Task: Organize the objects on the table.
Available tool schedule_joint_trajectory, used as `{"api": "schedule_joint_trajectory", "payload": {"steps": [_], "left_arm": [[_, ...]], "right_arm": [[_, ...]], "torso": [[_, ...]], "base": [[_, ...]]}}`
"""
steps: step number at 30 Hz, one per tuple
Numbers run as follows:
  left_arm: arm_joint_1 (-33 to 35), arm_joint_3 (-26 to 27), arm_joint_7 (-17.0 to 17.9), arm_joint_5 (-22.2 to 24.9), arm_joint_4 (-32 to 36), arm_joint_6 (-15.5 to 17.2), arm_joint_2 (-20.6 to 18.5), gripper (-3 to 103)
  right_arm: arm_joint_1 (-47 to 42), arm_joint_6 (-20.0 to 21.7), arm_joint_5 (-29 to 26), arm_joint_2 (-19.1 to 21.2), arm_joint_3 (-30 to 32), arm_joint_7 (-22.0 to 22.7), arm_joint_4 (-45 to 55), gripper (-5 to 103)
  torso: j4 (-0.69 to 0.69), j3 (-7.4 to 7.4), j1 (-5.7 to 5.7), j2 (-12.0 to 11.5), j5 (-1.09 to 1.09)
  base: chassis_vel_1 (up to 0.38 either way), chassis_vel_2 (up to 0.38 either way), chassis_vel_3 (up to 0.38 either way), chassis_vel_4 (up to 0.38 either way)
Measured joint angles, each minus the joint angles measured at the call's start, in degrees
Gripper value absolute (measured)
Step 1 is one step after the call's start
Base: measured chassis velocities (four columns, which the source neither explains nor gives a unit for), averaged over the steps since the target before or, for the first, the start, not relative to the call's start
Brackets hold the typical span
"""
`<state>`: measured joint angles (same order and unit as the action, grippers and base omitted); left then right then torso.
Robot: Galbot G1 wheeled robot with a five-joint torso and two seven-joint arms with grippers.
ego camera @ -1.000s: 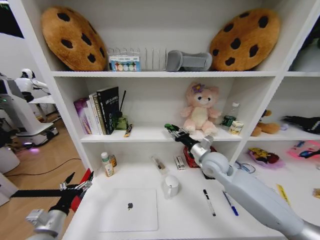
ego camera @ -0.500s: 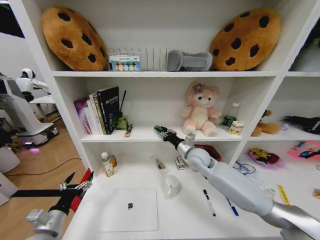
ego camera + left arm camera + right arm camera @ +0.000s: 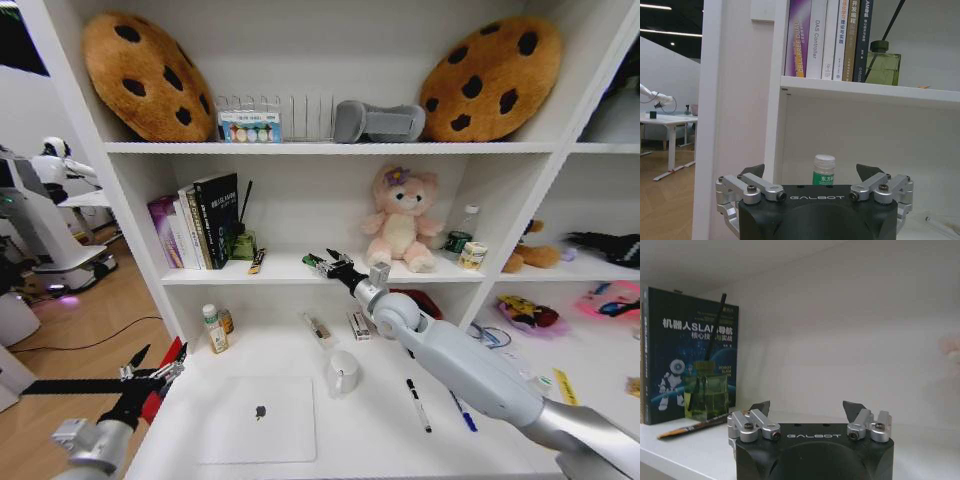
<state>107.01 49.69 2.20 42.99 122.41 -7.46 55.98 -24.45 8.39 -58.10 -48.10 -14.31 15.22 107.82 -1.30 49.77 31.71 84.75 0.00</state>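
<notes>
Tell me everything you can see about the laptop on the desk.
The laptop is a slim silver one, metal by the look of it, with a small dark apple logo in the middle of its lid. It is closed and lies flat on the white desk, toward the front left, its edges roughly square with the desk front. Nothing rests on it or touches it; the white mug stands just off its back right corner.

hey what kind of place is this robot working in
Probably a robotics lab's mock study. The white desk built into shelving holds a laptop, books and a plush bear; another robot stands behind.
</notes>
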Motion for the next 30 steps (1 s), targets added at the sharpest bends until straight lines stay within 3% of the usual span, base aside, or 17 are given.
{"api": "schedule_joint_trajectory", "payload": {"steps": [3,5,6,8,11,14,17,20,21,23,24,27,30], "left_arm": [[0.0,0.0,0.0,0.0,0.0,0.0,0.0,100],[0.0,0.0,0.0,0.0,0.0,0.0,0.0,100],[0.0,0.0,0.0,0.0,0.0,0.0,0.0,100],[0.0,0.0,0.0,0.0,0.0,0.0,0.0,100],[0.0,0.0,0.0,0.0,0.0,0.0,0.0,100],[0.0,0.0,0.0,0.0,0.0,0.0,0.0,100],[0.0,0.0,0.0,0.0,0.0,0.0,0.0,100],[0.0,0.0,0.0,0.0,0.0,0.0,0.0,100],[0.0,0.0,0.0,0.0,0.0,0.0,0.0,100],[0.0,0.0,0.0,0.0,0.0,0.0,0.0,100],[0.0,0.0,0.0,0.0,0.0,0.0,0.0,100],[0.0,0.0,0.0,0.0,0.0,0.0,0.0,100],[0.0,0.0,0.0,0.0,0.0,0.0,0.0,100]], "right_arm": [[-3.7,1.0,-1.5,2.2,5.2,1.8,6.8,96],[-6.1,1.3,-1.7,3.6,8.4,2.3,10.0,99],[-6.1,1.3,-1.7,3.6,8.4,2.3,10.0,99],[-13.0,1.6,-1.4,7.0,15.4,2.5,16.1,100],[-20.0,1.4,-0.6,9.9,20.8,2.6,20.8,100],[-25.6,1.3,-0.1,10.8,24.2,3.0,23.9,100],[-29.3,1.3,0.6,10.5,27.6,3.9,25.9,100],[-40.0,1.1,2.5,9.9,39.2,4.0,29.1,100],[-40.0,1.1,2.5,9.9,39.2,4.0,29.1,100],[-51.0,0.0,4.9,8.6,48.0,2.6,31.7,100],[-51.0,0.0,4.9,8.6,48.0,2.6,31.7,100],[-61.5,-1.5,9.4,4.3,55.8,1.3,34.8,100],[-66.8,-2.8,13.3,0.6,59.2,0.8,35.1,100]], "torso": [[0.00,0.00,0.00,0.0,0.00],[0.00,-0.01,0.00,0.0,0.00],[0.00,-0.01,0.00,0.0,0.00],[-0.01,-0.01,-0.01,0.0,0.01],[-0.03,-0.01,-0.01,0.0,-0.01],[-0.04,-0.01,-0.02,0.0,0.01],[0.01,-0.01,-0.02,0.0,0.00],[0.02,-0.01,-0.01,0.0,-0.03],[0.02,-0.01,-0.01,0.0,-0.03],[-0.03,-0.01,-0.01,0.0,0.01],[-0.03,-0.01,-0.01,0.0,0.01],[-0.02,-0.02,-0.02,0.0,-0.01],[-0.01,-0.01,-0.02,0.0,0.01]], "base": [[0.000,0.000,0.000,0.000],[0.000,0.000,0.000,0.000],[0.000,0.000,0.000,0.000],[0.000,0.000,0.000,0.000],[0.000,0.000,0.000,0.000],[0.000,0.000,0.000,0.000],[0.000,0.000,0.000,0.000],[0.000,0.000,0.000,0.000],[0.000,0.000,0.000,0.000],[0.000,0.000,0.000,0.000],[0.000,0.000,0.000,0.000],[0.000,0.000,0.000,0.000],[0.000,0.000,0.000,0.000]]}}
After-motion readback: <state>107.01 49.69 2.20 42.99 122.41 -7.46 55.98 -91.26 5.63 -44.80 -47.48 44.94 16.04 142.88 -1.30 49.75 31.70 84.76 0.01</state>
